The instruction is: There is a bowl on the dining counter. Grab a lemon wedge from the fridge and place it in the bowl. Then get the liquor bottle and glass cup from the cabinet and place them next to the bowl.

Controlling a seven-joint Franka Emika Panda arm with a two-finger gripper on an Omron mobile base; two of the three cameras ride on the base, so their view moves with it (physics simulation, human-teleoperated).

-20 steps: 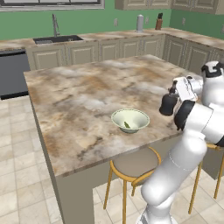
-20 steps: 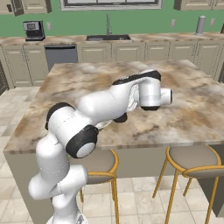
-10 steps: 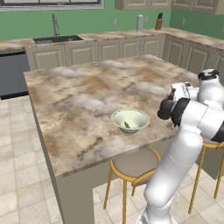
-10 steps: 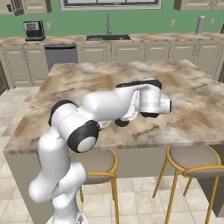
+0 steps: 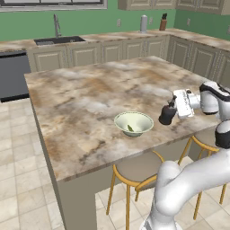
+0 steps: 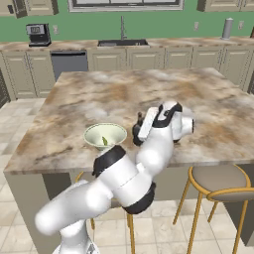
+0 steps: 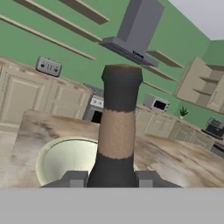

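Dark liquor bottle between fingers, beside bowl

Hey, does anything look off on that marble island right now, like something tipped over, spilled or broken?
Nothing stands out. The bowl sits upright on the dining counter with the lemon wedge inside. The gripper holds the dark liquor bottle just beside the bowl. No spill or damage shows.

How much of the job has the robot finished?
Done: the tiny green lemon wedge lies in the pale cream-green bowl. In hand: the gripper holds the dark brown-necked liquor bottle beside that bowl. Left: setting the bottle down and fetching the glass cup.
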